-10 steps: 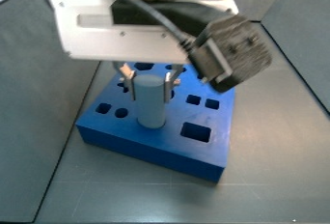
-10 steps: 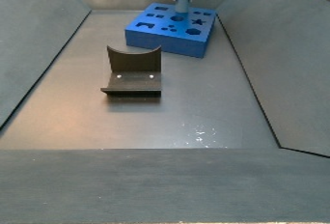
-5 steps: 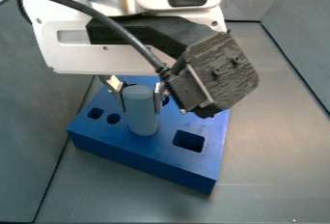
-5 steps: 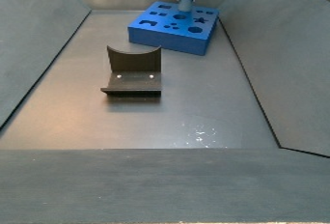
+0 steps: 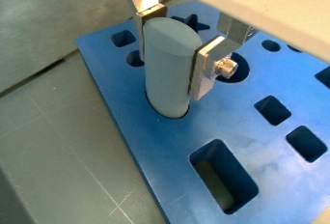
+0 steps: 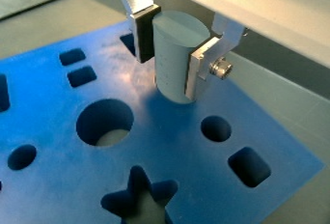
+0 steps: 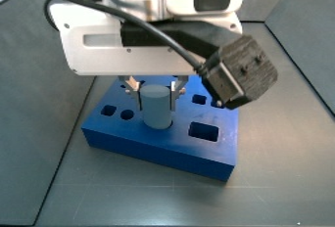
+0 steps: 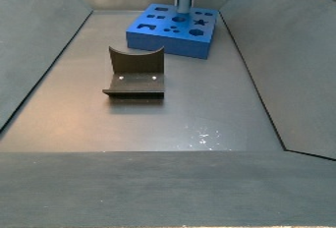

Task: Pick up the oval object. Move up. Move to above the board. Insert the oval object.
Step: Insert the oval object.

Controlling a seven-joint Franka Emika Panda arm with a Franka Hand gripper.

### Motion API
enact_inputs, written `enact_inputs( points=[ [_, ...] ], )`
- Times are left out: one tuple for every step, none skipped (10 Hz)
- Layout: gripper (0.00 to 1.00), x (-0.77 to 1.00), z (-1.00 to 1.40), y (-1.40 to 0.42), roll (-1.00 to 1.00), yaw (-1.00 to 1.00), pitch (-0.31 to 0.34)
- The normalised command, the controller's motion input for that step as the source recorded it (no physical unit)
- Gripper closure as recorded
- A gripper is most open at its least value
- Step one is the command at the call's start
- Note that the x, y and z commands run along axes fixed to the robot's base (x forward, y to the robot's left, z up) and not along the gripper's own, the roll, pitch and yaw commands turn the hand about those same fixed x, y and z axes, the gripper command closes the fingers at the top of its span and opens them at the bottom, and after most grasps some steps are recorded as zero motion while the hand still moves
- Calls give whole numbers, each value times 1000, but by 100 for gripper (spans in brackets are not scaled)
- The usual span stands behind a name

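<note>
The oval object (image 5: 168, 73) is a pale blue-grey peg standing upright, its lower end in a cutout of the bright blue board (image 5: 142, 170). My gripper (image 5: 177, 59) is shut on it, with one silver finger on each side of its upper part. Both wrist views show this, and in one the peg (image 6: 175, 59) stands between the pads above the board (image 6: 77, 184). In a side view the peg (image 7: 157, 109) rises from the board (image 7: 164, 145) under the gripper (image 7: 155, 89). In a far side view the gripper (image 8: 186, 1) is over the board (image 8: 178, 35), and the peg can be seen between its fingers.
The dark L-shaped fixture (image 8: 134, 73) stands on the grey floor in front of the board. Sloped grey walls (image 8: 39, 85) surround the floor. Other cutouts lie near the peg: a rectangle (image 5: 222, 175), a round hole (image 6: 103, 124) and a star (image 6: 139, 197).
The gripper has come down with the peg. Less of the peg stands above the board's top than a second ago.
</note>
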Motion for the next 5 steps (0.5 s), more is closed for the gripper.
enact_inputs(
  points=[
    [100,280,-500,-51,261,-449,201],
    [100,274,-714,-46,224,-371,124],
    [100,231,-329,0,4,-40,0],
    [100,0,0,0,0,0,-6],
    [100,-49,-106,-194,39,117,-156]
  ],
)
